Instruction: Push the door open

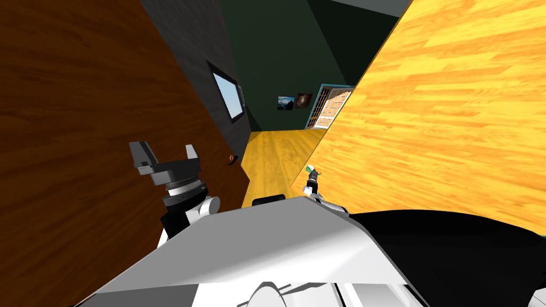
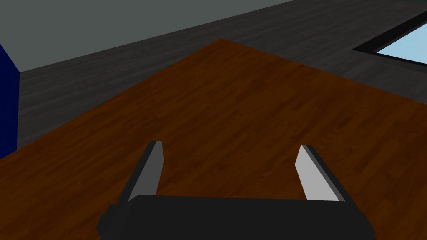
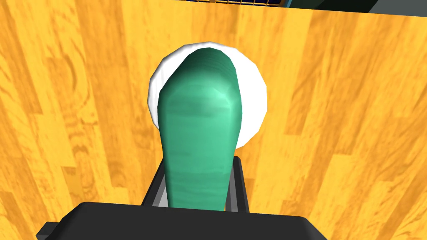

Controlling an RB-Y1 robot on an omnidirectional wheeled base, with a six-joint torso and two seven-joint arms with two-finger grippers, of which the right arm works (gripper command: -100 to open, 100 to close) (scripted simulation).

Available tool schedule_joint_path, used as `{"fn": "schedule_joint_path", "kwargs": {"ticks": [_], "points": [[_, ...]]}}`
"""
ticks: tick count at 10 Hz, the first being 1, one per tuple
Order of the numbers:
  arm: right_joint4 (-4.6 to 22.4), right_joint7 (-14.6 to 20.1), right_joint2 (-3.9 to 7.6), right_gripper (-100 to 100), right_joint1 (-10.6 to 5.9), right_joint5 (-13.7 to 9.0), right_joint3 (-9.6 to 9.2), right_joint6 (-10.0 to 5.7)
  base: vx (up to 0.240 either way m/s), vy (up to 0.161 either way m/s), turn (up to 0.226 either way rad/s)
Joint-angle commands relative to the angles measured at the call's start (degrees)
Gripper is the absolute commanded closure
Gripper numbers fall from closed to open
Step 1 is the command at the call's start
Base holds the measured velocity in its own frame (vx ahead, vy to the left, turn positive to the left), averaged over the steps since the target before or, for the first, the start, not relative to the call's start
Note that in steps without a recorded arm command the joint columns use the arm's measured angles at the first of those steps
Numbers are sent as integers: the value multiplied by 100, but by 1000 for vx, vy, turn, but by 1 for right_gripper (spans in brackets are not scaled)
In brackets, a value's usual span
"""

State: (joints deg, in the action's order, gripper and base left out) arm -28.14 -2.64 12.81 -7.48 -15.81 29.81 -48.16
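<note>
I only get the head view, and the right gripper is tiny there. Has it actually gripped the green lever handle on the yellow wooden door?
Observer: Yes. The right gripper is shut on the green lever handle, pressing both its sides.
Operator: What does the handle sit on?
Observer: A round white plate on the yellow wooden door.
Operator: Anything near the left gripper?
Observer: A dark blue surface past the brown wooden panel it faces.
</note>
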Motion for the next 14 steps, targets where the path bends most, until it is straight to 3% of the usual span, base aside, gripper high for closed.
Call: {"fn": "schedule_joint_path", "kwargs": {"ticks": [1,2,3,5,6,9,10,11,12,13,14], "points": [[83,-39,58,100,3,-68,114,-68,208,-23,-63],[83,-39,58,100,3,-68,114,-68,100,-37,-58],[107,-88,84,100,23,-149,241,-83,156,-48,-15],[107,-88,84,100,23,-149,241,-83,129,-49,-21],[131,-136,109,100,43,-230,369,-98,158,-45,-46],[159,-194,140,100,67,-328,521,-116,188,-48,-51],[407,-194,140,100,67,-328,521,-116,158,-25,-29],[396,-194,140,100,67,-328,521,-116,61,-15,0],[182,-194,140,100,67,-328,521,-116,-8,4,-2],[322,-194,140,100,67,-328,521,-116,-22,8,22],[229,-194,140,100,67,-328,521,-116,-16,6,1]]}}
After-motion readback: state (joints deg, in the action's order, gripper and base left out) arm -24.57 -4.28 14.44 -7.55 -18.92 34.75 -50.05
